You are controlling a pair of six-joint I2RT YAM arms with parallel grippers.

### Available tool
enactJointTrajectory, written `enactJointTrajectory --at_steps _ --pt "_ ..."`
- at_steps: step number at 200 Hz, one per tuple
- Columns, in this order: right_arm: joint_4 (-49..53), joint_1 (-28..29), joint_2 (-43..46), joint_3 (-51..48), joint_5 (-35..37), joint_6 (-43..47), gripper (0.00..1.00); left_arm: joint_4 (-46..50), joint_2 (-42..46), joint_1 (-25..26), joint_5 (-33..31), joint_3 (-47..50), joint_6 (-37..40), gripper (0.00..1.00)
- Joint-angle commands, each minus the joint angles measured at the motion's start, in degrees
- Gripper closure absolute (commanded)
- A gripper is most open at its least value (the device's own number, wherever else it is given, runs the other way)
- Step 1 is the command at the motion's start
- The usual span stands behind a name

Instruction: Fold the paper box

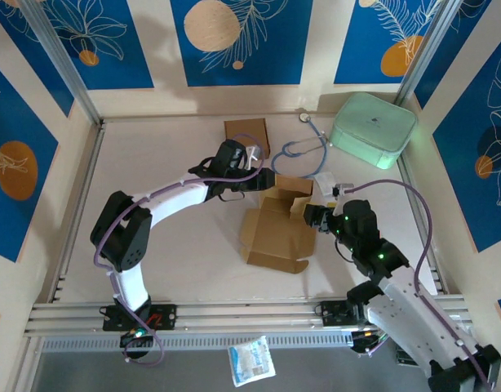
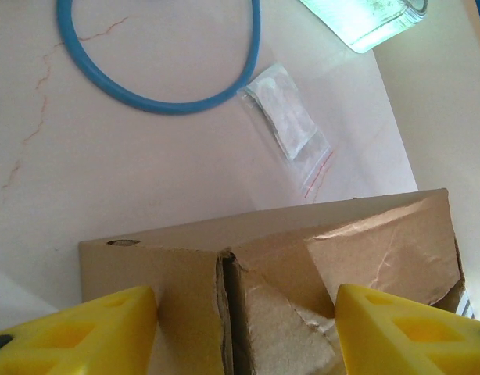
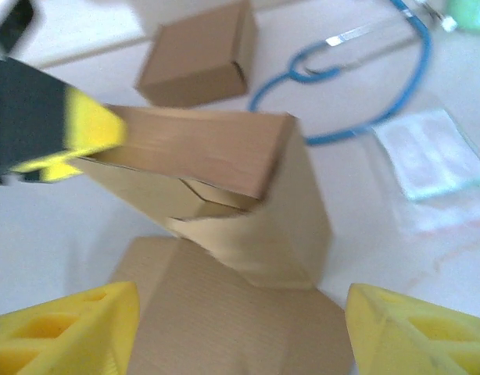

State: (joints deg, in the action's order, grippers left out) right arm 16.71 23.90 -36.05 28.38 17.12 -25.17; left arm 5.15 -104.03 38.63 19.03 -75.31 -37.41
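The brown paper box (image 1: 277, 227) lies half-formed in the middle of the table, its rear wall raised and its flaps spread. My left gripper (image 1: 259, 178) reaches to that rear wall. In the left wrist view its yellow fingers (image 2: 84, 328) stand wide apart on either side of a folded corner of the box (image 2: 342, 242), open. My right gripper (image 1: 312, 216) is at the box's right edge. In the right wrist view it (image 3: 244, 336) is open over a flat flap, and the raised wall (image 3: 287, 203) stands ahead.
A small closed cardboard box (image 1: 246, 135) sits behind the left gripper. A blue stethoscope (image 1: 303, 151), a clear plastic packet (image 1: 328, 181) and a pale green case (image 1: 373, 129) lie at the back right. A white packet (image 1: 250, 359) lies in front of the rail.
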Motion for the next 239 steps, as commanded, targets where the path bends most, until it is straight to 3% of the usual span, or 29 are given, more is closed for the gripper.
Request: enactJointTrajectory --at_steps 1,30,61,104,133,174,196,239 --pt "-3.8 -4.4 -2.6 -1.8 -7.2 2.3 0.29 2.1 -0.1 0.2 -0.4 -1.2 1.2 0.39" --pt "-11.4 -6.3 -8.3 -4.1 -15.8 6.9 0.29 2.0 -0.1 0.2 -0.2 -1.4 1.0 0.39" --pt "-17.7 -6.5 -15.1 -4.3 -17.4 5.7 0.36 2.0 -0.2 0.1 0.5 -1.8 0.8 0.38" --pt "-25.1 -6.1 -24.8 -3.3 -12.3 2.3 0.43 2.0 0.0 0.2 0.8 -1.8 0.5 0.38" --pt "-28.9 -5.4 -32.9 -0.6 -12.2 1.5 0.42 2.0 0.1 0.2 1.2 -1.5 0.4 0.38" --pt "-36.3 -1.6 -39.5 0.7 -5.7 2.6 0.43 1.8 1.4 0.2 0.9 -0.2 0.5 0.38" --pt "-38.4 1.1 -41.5 1.2 0.9 3.9 0.49 2.3 2.0 0.2 0.7 0.2 1.0 0.38" --pt "-36.6 3.1 -43.5 2.4 11.5 0.0 0.78 2.5 2.9 0.0 0.1 0.9 1.3 0.38"
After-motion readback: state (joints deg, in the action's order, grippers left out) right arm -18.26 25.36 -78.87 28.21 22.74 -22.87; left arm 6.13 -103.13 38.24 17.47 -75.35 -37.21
